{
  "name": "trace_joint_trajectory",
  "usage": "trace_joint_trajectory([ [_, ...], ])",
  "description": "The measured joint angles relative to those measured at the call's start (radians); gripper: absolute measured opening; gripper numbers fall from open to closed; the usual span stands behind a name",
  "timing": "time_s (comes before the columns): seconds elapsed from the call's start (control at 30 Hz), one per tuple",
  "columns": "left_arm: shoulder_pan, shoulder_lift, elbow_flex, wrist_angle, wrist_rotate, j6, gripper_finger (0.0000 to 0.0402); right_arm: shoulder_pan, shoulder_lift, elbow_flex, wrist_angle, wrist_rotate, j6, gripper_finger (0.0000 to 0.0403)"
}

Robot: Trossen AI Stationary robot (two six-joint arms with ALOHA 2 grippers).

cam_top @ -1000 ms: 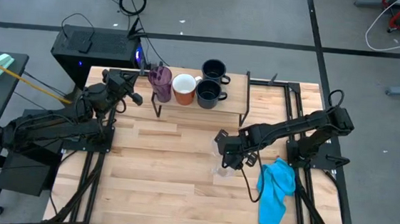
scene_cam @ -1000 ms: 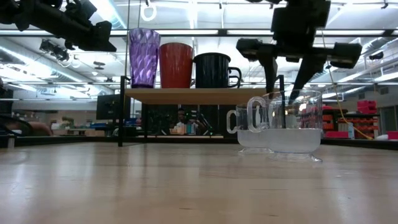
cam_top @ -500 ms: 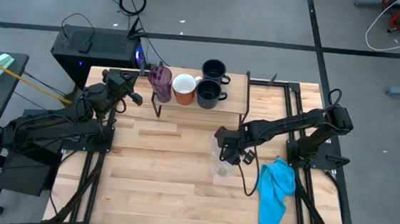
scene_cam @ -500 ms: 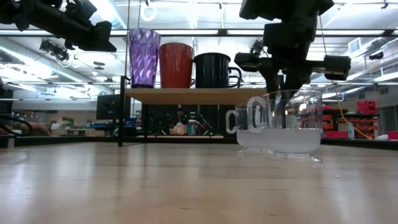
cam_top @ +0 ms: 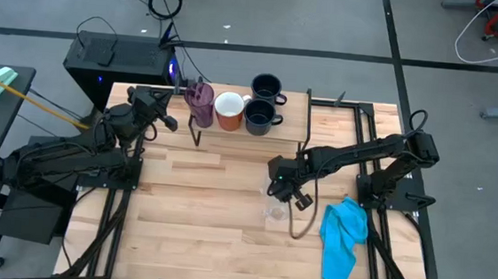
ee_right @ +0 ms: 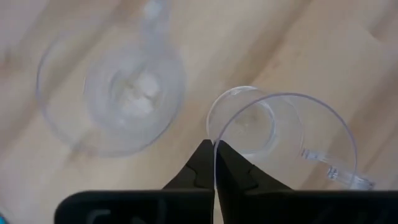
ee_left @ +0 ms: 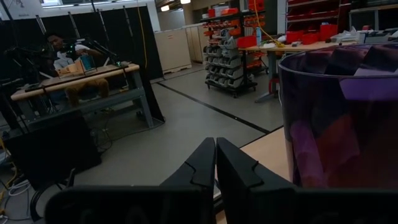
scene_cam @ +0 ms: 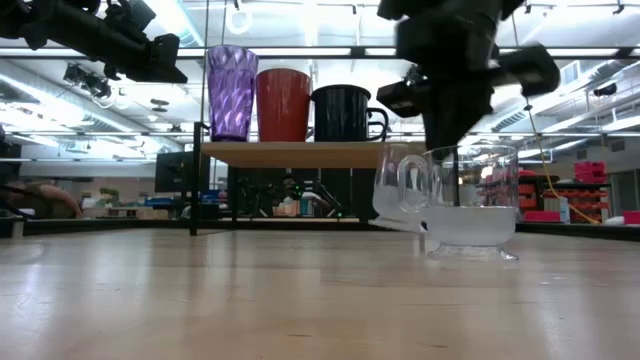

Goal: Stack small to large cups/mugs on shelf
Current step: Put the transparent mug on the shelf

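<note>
Right wrist view shows the right gripper (ee_right: 214,163) pinching the thin rim of one clear glass (ee_right: 283,140), its fingers pressed close on either side of the wall, while the second clear glass (ee_right: 112,99) sits on the tabletop (ee_right: 323,37) just beside it. From the low view the held glass looks tilted and partly off the wood, so I would judge a short move just over the table is under way. That grip is the worry: a pinch on a slick rim lets the glass swing or slip out, and its body hangs close enough to the neighbouring glass to knock it over (both are light and would skid easily). The left gripper (ee_left: 215,163) waits at the shelf's far left, fingers closed on nothing, right next to the purple tumbler (cam_top: 202,102). By my count: one tumbler, one white-and-orange mug (cam_top: 229,110), two dark mugs (cam_top: 262,103) on the shelf, and two clear glasses down on the table.
</note>
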Motion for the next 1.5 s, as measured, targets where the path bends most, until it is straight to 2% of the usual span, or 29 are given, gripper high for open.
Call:
trace_joint_trajectory([
  [0.4,0.000,0.000,0.000,0.000,0.000,0.000,0.0017,-0.014,0.000,0.099,-0.086,-0.070,0.688,0.0003],
  [0.73,0.000,0.000,0.000,0.014,0.000,0.011,0.0019,-0.048,0.000,0.108,-0.291,-0.067,1.200,0.0003],
  [1.03,0.000,0.000,0.000,0.040,0.000,0.012,0.0013,-0.047,0.000,0.108,-0.274,-0.001,1.426,0.0006],
  [1.4,0.000,0.000,0.000,0.056,0.000,0.037,0.0021,-0.061,0.032,0.068,-0.199,0.016,1.446,0.0015],
  [1.5,0.000,-0.001,0.000,0.068,0.000,0.037,0.0015,-0.069,0.032,0.060,-0.199,0.065,1.446,0.0029],
])
